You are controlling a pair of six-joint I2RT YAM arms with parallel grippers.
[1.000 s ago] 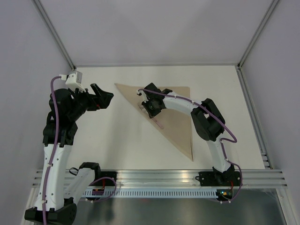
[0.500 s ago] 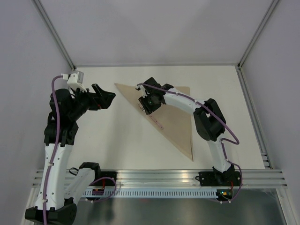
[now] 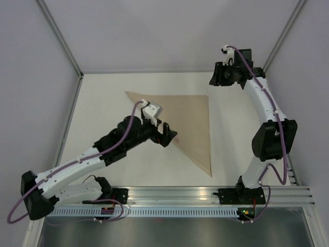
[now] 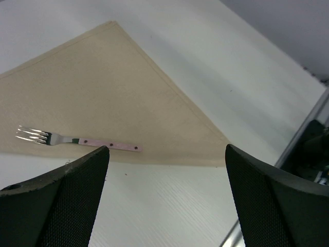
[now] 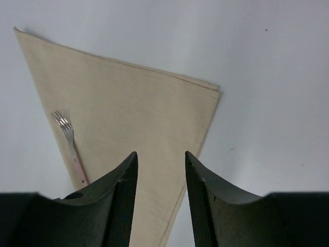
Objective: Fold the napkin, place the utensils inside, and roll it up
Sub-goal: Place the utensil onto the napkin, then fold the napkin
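The beige napkin point(image 3: 193, 116) lies folded into a triangle on the white table, its long edge running from back left to front right. The pale-pink fork point(image 4: 77, 140) lies on it along that long edge, tines toward the back left; it also shows in the right wrist view point(image 5: 72, 144). My left gripper point(image 3: 167, 136) is open and empty, high over the long edge beside the fork's handle, jaws wide in its wrist view point(image 4: 167, 149). My right gripper point(image 3: 218, 77) is open and empty, raised high at the back right, looking down on the napkin point(image 5: 133, 98).
A metal rail point(image 3: 169, 193) runs along the table's near edge with both arm bases on it. Grey enclosure walls and frame posts point(image 3: 64, 46) bound the table at the back and sides.
My right gripper left the fork on the napkin and rose to the back right. My left arm swung in from the left to the napkin's long edge.
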